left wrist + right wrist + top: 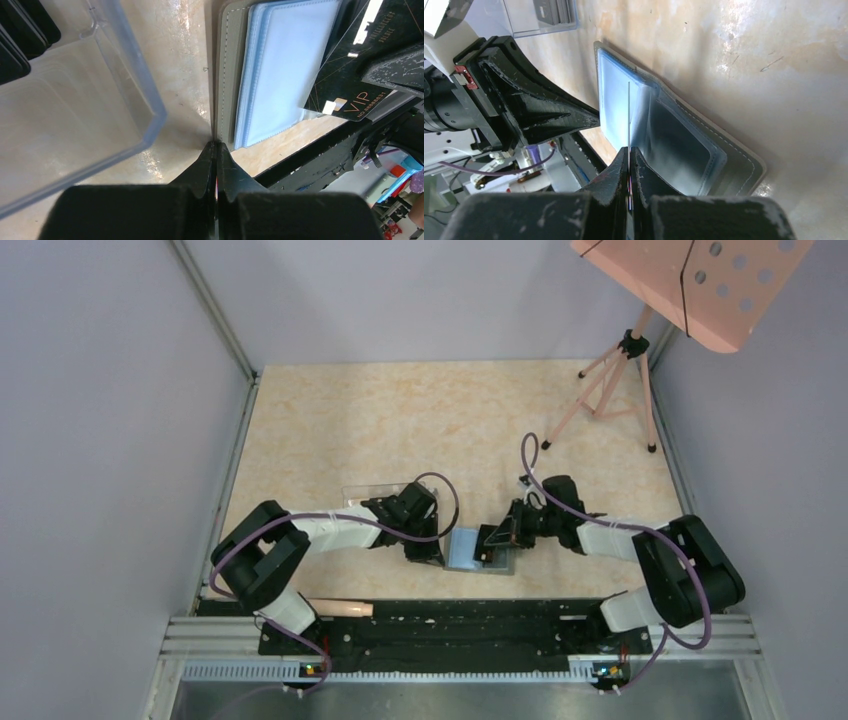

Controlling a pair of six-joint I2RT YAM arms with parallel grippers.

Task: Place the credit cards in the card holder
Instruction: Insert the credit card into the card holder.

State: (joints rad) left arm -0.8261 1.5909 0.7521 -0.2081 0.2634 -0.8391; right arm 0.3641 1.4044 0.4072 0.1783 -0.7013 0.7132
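Near front-centre of the beige marbled tabletop [400, 420], btwn both arms, the card holder [470, 550] lies open, blue-gray inside up. Left gripper [216, 150] clenched on its gray edge. Right gripper [629, 155] pinches a black credit card [350, 75] edge-on over the sleeves. Clear box [125, 75] just beside. Plain gray walls [100, 440]; pink stand [610, 390] back right.

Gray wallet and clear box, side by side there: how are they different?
The gray wallet is opaque with stitched edges; the clear box is see-through plastic. The wallet lies flat and open, showing pale blue sleeves; the box has raised walls. The box holds dark cards, while the wallet's sleeves look empty. Both rest on the table.
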